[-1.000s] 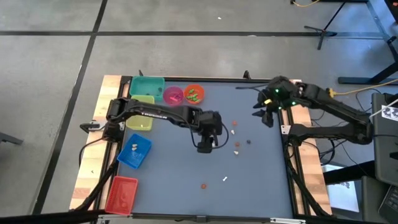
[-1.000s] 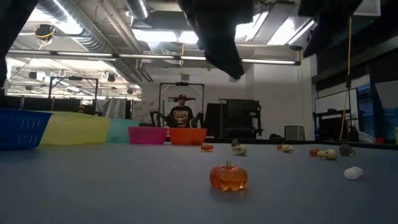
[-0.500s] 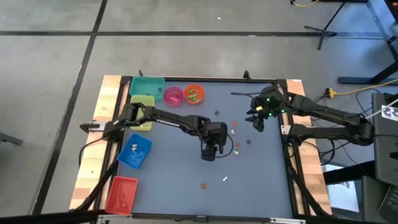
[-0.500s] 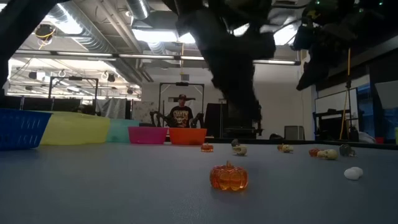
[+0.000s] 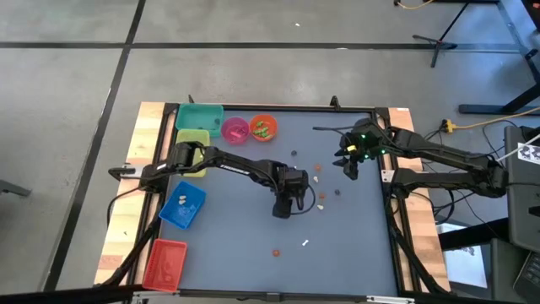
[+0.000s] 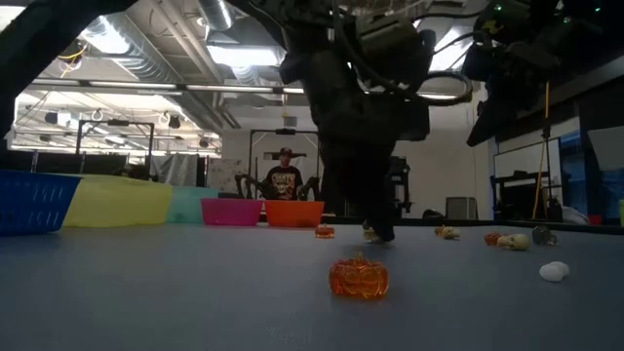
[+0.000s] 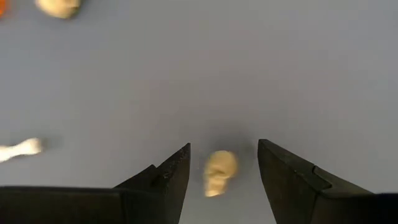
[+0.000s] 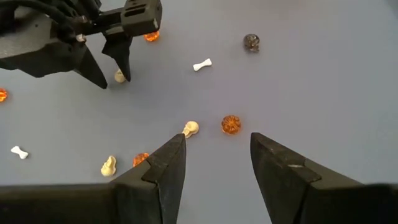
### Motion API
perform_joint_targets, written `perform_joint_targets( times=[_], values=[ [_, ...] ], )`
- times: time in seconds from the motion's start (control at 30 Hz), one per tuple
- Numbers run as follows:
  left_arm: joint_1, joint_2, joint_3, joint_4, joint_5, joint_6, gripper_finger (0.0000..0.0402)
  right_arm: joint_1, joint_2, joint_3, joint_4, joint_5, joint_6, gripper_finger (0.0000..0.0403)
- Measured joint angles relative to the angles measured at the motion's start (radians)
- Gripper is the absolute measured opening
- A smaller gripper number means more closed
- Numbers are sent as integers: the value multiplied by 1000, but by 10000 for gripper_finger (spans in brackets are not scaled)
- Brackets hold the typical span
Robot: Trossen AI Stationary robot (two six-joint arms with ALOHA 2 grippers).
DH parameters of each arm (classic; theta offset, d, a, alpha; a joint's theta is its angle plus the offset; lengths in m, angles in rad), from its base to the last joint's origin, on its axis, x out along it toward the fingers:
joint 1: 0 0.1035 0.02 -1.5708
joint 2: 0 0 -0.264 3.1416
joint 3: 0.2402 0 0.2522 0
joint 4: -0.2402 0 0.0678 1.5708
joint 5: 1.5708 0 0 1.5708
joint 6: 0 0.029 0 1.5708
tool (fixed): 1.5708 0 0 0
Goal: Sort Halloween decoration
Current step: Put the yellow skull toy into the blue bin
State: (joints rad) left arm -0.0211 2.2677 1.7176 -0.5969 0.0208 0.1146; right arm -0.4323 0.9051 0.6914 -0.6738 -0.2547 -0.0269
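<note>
Cream skull trinket [image 7: 219, 172] upright on grey mat between left gripper's [image 7: 224, 171] parted jaws

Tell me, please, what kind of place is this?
Probably a robotics lab or workshop: exposed ceiling ducts, a concrete floor marked with lines, and a wood-framed table carrying two robot arms.

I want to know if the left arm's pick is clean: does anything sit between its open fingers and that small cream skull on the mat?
Nothing visible does. The left gripper is open with the cream skull lying alone between its fingers; the white bone lies well off to one side.
</note>
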Motion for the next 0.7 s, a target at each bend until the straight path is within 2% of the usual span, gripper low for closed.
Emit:
perform_joint_targets(
  times=[0.13, 0.3, 0.7],
  values=[
    [2, 0, 0, -9, -53, -2, 171, 0, 0, 0, 0, 0, 0, 179],
    [3, 0, 0, -57, -29, -8, 171, 0, 0, 0, 0, 0, 0, 179],
    [3, -1, 0, -58, -27, -8, 171, 0, 0, 0, 0, 0, 0, 179]
  ],
)
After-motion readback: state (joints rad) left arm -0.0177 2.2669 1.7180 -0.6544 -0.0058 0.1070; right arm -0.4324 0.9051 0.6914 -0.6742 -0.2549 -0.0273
